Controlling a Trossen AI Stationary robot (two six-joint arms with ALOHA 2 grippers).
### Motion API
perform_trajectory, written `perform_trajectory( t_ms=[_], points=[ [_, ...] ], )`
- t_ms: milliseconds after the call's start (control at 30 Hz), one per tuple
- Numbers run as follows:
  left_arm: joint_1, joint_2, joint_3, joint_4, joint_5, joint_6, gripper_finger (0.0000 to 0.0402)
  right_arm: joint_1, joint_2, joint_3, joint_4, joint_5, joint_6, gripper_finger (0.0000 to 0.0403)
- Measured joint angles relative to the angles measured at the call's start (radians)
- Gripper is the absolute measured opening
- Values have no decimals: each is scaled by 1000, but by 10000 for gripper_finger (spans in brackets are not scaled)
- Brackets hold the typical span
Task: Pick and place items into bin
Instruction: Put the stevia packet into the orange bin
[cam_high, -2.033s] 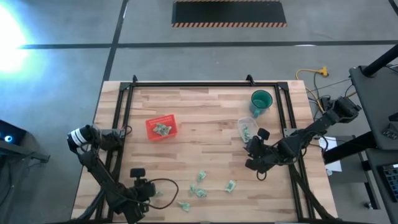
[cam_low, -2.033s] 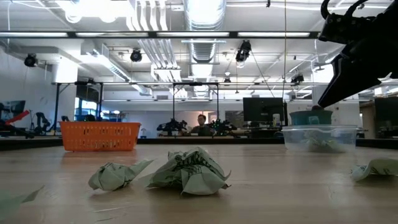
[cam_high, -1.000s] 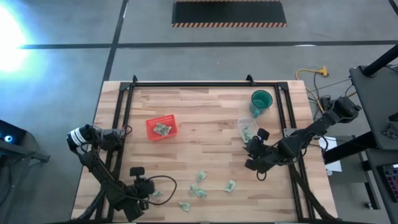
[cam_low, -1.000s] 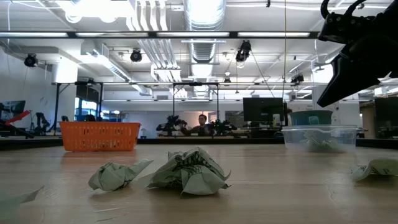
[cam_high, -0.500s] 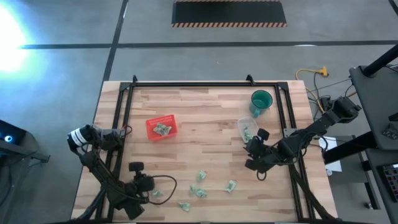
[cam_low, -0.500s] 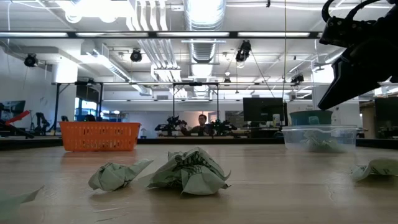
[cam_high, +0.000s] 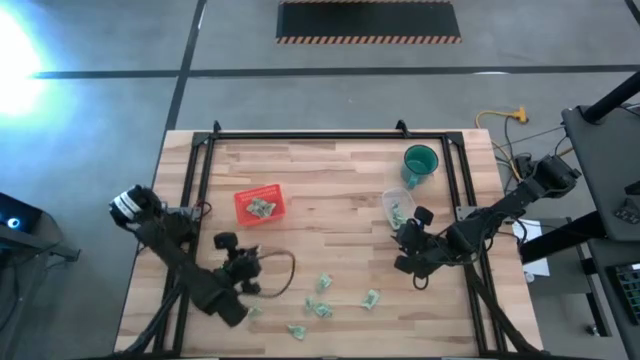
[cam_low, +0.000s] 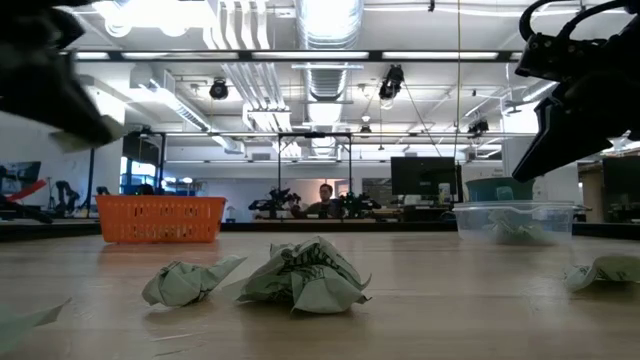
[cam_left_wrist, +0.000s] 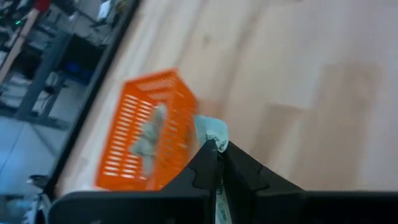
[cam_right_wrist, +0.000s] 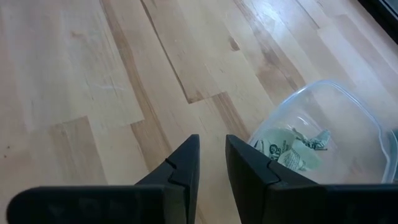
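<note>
Several small crumpled green-and-white items (cam_high: 322, 297) lie loose on the near half of the wooden table; the low view shows them close up (cam_low: 305, 275). More of them sit in the red tray (cam_high: 259, 204) and in a clear tub (cam_high: 397, 207). My left gripper (cam_high: 248, 265) hovers near and slightly left of the tray, shut on one item (cam_left_wrist: 211, 132), with the tray (cam_left_wrist: 146, 146) just beyond its fingertips. My right gripper (cam_right_wrist: 212, 158) hangs above the table beside the tub (cam_right_wrist: 317, 137), its fingers slightly apart with nothing between them. My left gripper pinches one crumpled item between its two fingertips; a pale edge of the item (cam_left_wrist: 213, 129) sticks out past the tips. The fingers slant down toward the red tray. The item is lifted clear of the table.
A teal cup (cam_high: 420, 163) stands behind the clear tub at the far right. A black frame (cam_high: 330, 135) runs along the table's far and side edges. The middle of the table (cam_high: 330, 230) is bare wood.
My left gripper has risen from the table's near left corner and swung toward the far edge and the red tray, tipping up from steeply down to a shallower slant. It now shows as a dark blur at the low view's top left. My right arm has kept still.
</note>
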Motion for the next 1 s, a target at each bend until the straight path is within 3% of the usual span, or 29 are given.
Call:
perform_trajectory(
  t_ms=[567, 767, 1000],
  points=[
    [458, -168, -18, 44, -1, 407, 1, 0, 0, -2, 14, 0, -6, 68],
    [578, -168, -21, 138, 119, 663, 1, 0, 0, -3, 18, -1, -8, 68],
    [715, -168, -22, 149, 191, 795, 1, 0, 0, -3, 21, -1, -8, 68]
  ],
)
